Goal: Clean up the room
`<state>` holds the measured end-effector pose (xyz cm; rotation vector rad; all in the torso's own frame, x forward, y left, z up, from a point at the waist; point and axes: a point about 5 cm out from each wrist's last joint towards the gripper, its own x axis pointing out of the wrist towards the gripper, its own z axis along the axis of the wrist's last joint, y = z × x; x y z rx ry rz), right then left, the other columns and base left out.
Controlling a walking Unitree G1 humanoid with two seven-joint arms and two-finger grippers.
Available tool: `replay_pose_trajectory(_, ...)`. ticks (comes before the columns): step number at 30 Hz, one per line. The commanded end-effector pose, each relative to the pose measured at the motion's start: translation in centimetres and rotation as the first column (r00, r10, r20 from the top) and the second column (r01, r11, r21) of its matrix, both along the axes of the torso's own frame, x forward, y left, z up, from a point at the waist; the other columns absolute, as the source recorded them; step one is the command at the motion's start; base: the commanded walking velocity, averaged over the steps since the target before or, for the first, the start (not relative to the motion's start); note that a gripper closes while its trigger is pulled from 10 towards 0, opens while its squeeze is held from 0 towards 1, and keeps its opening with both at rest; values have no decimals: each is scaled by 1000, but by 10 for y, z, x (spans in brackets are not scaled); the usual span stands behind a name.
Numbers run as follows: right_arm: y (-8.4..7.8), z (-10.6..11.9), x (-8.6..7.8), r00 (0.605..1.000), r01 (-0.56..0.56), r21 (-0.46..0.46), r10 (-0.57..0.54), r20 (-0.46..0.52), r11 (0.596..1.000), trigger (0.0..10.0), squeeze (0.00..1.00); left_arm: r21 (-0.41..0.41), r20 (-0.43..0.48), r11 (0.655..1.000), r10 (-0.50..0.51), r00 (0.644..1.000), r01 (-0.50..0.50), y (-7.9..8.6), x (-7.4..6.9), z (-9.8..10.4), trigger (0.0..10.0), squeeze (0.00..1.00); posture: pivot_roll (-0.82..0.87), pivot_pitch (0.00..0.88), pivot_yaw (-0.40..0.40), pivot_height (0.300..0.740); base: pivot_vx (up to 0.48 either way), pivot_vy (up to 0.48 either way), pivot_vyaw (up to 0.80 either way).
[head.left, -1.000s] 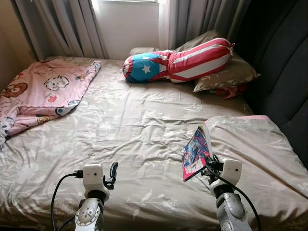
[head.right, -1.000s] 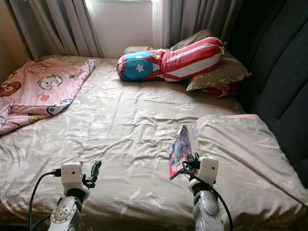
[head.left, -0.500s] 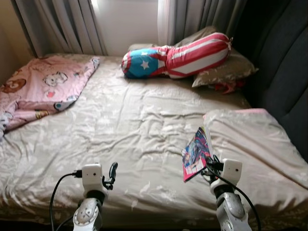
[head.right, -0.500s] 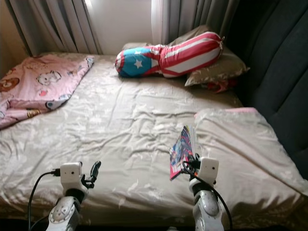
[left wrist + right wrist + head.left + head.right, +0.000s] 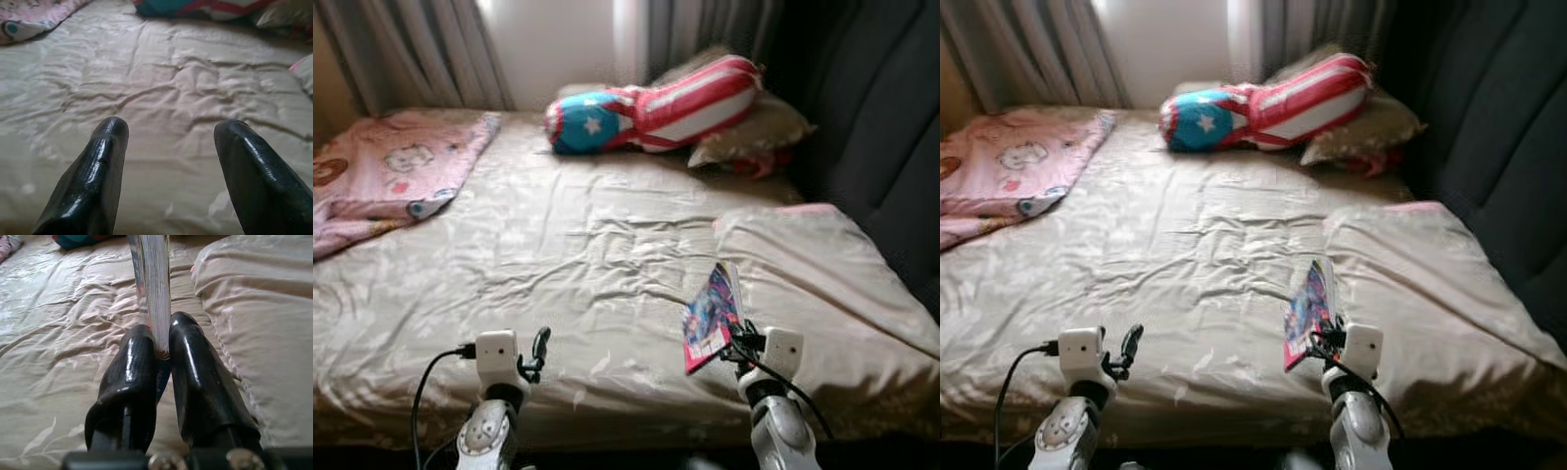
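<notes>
A pink cartoon blanket (image 5: 386, 166) lies bunched at the far left corner of the bed (image 5: 558, 255), well beyond the left gripper (image 5: 168, 129) and off to its left. That gripper hangs above the near edge of the wrinkled beige sheet with its two black fingers (image 5: 100, 161) spread wide and nothing between them. Straight ahead of it, far up by the curtains (image 5: 421, 49), rests a long pillow (image 5: 651, 103) in red and white stripes with a blue, starred end, leaning on a beige pillow (image 5: 754, 132). Further right, the right gripper (image 5: 164, 350) is raised over the near edge of the bed, its fingers pressed together on the lower edge of a thick colourful book (image 5: 713, 315), which stands upright and slightly tilted above them. Just beyond and to the right of that gripper lies a folded beige duvet (image 5: 822, 284), with a dark padded headboard (image 5: 881, 137) behind it.
</notes>
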<state>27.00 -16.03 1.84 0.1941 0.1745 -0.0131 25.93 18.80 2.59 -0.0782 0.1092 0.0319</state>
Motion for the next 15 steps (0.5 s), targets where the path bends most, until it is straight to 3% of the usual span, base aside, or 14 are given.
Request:
replay_pose_trajectory(1,2,10,6,999,-4,4,4,53,1000,10000,0,-1,-14,1000,-7,1000,7,0,0,-1,10000,0,-50,1,-43,657,0,0,0)
replay_pose_trajectory(12,6,10,7,998,-30,11,30,55,999,10000,0,-5,-12,1000,-6,1000,6,2,0,0,10000,0,-48,0,-42,657,0,0,0)
replay_pose_trajectory(15,6,10,7,998,-36,10,36,56,999,10000,0,-5,-12,1000,-6,1000,6,2,0,0,10000,0,-48,0,-41,657,252,0,0)
